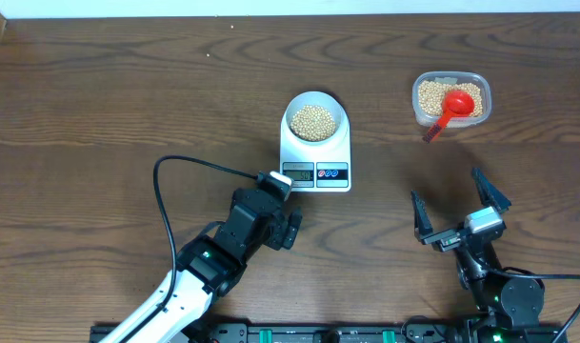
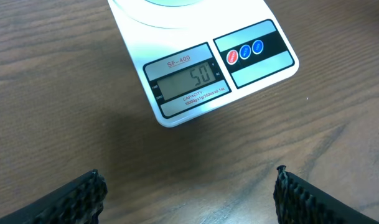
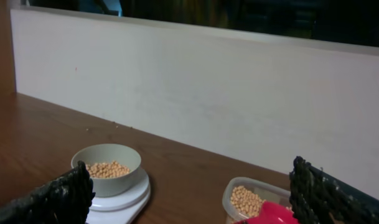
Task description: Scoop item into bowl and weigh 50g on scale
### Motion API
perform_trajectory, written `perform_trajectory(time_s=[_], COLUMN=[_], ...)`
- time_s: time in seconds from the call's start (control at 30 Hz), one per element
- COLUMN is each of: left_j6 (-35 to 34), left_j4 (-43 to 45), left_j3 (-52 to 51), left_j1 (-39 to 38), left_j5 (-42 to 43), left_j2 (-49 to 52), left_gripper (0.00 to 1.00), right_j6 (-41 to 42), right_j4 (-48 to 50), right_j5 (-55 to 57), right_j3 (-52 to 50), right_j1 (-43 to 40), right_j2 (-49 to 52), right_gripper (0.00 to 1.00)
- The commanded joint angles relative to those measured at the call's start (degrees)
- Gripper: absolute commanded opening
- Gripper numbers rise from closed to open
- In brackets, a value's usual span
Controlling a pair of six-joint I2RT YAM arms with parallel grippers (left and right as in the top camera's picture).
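Grey scale display (image 2: 188, 81) reads 50 in the left wrist view alone; left tool (image 2: 189, 180), right tool (image 3: 190, 171) released.

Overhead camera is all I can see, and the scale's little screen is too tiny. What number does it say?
Observer: In the left wrist view, the display on the scale reads 50.
Operator: Yay! Are the beans piled over the bowl's top?
Observer: No. From the right wrist view, the beans lie below the rim of the bowl.
Operator: How many buttons are there?
Observer: Three buttons: one red, two blue.
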Motion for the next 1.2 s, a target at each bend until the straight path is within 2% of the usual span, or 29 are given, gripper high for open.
perform_trajectory(time_s=[0.0,0.23,1.17], left_j6=[0.96,0.96,0.96], left_j4=[0.0,0.0,0.0], left_j3=[1.22,1.22,1.22], left_j1=[-0.04,-0.04,-0.04], left_j5=[-1.16,-1.14,-1.16], left_j2=[-0.37,-0.37,-0.37], left_gripper=[0.89,0.88,0.89], right_j6=[-0.31,-0.11,-0.13], right_j4=[-1.79,-8.39,-21.79], right_j5=[0.63,0.59,0.46], right_j3=[-0.11,-0.11,-0.11], right_j1=[-0.35,-1.14,-0.9], right_j2=[-2.29,-8.7,-8.63], right_gripper=[0.99,0.99,0.99])
